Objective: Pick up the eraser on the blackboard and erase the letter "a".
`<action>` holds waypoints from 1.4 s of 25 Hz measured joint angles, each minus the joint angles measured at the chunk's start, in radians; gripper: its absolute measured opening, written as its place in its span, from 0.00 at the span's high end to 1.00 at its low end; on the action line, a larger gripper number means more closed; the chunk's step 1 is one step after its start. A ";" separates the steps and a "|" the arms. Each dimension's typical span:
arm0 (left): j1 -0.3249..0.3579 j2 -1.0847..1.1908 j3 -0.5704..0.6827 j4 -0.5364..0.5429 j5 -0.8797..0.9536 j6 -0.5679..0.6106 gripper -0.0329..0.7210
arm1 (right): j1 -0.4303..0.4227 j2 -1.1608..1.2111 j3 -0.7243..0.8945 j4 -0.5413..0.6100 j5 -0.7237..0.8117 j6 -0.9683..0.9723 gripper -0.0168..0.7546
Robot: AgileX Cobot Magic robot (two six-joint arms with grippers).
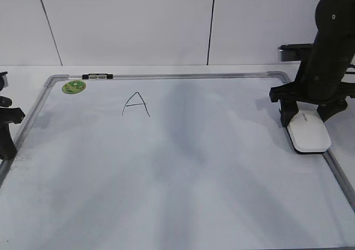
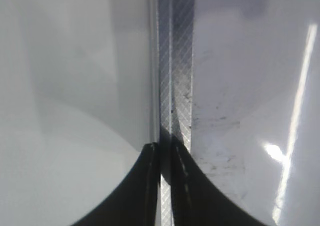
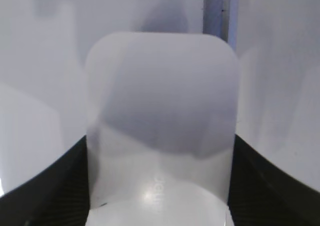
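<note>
The white eraser (image 1: pixel 308 132) lies at the right edge of the blackboard (image 1: pixel 183 172), a white dry-erase board with a grey frame. My right gripper (image 1: pixel 306 118) straddles the eraser, its fingers against both long sides. In the right wrist view the eraser (image 3: pixel 160 95) fills the space between the jaws (image 3: pixel 160 143). No cursive "a" shows on the board; only a thin capital "A" (image 1: pixel 136 104) is there. My left gripper (image 1: pixel 6 133) is shut and empty at the board's left frame (image 2: pixel 172 60).
A round green sticker (image 1: pixel 74 86) sits in the board's far left corner. A small black clip (image 1: pixel 97 76) is on the top frame. Faint grey smears cover the board's middle. A white wall stands behind the table.
</note>
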 joint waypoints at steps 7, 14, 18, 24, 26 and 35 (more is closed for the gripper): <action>0.000 0.000 0.000 0.000 0.000 0.000 0.91 | 0.000 0.013 0.000 -0.004 -0.002 -0.001 0.28; 0.000 0.000 0.000 0.000 0.000 0.000 0.91 | 0.000 0.034 0.000 -0.008 0.004 -0.002 0.28; 0.000 0.000 0.000 0.000 0.000 0.000 0.91 | 0.000 0.034 0.000 -0.010 0.006 -0.002 0.28; 0.000 0.000 0.000 0.000 0.000 0.000 0.90 | 0.000 0.034 0.000 -0.010 0.004 -0.002 0.28; 0.000 0.000 0.000 0.000 0.000 0.000 0.90 | 0.000 0.034 0.000 -0.008 0.004 -0.002 0.28; 0.000 0.000 0.000 0.000 0.000 0.000 0.90 | 0.000 0.034 -0.004 0.009 0.005 -0.003 0.15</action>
